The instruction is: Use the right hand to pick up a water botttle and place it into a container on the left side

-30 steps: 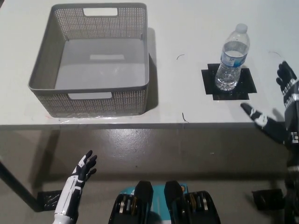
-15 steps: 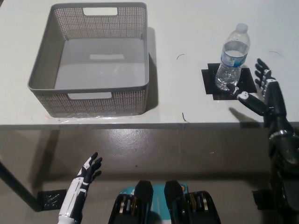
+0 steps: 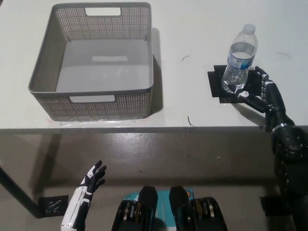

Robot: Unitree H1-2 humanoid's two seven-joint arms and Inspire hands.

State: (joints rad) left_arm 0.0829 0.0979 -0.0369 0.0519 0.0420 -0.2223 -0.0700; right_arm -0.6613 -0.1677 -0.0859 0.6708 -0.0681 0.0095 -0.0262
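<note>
Nearest the camera, low at the lower left, the white left hand (image 3: 91, 177) hangs below the tabletop's front edge over the grey floor (image 3: 159, 154), its fingers spread and holding nothing. It is well apart from everything on the tabletop.

On the other side, the black right arm rises from the bottom right corner and reaches over the front edge of the white tabletop (image 3: 187, 33). The right hand (image 3: 260, 89) is open, fingers apart, with nothing clamped between them. It sits just beside the water bottle (image 3: 239, 58), on the bottle's right and slightly nearer the camera. One digit points in toward the bottle's base from the near side, while the others stand up along its right flank. Whether any of them actually touches the plastic cannot be told; they are at most barely against it, and the hand has not closed round the bottle.

The water bottle stands upright with its white cap on, a blue label around its middle, resting on a square of black tape (image 3: 235, 86) on the right part of the tabletop.

Farther left and extending toward the far edge, the grey woven container (image 3: 91, 98) sits well apart from the bottle. It has cut-out handles in its near and far walls, and its inside shows only bare floor.
</note>
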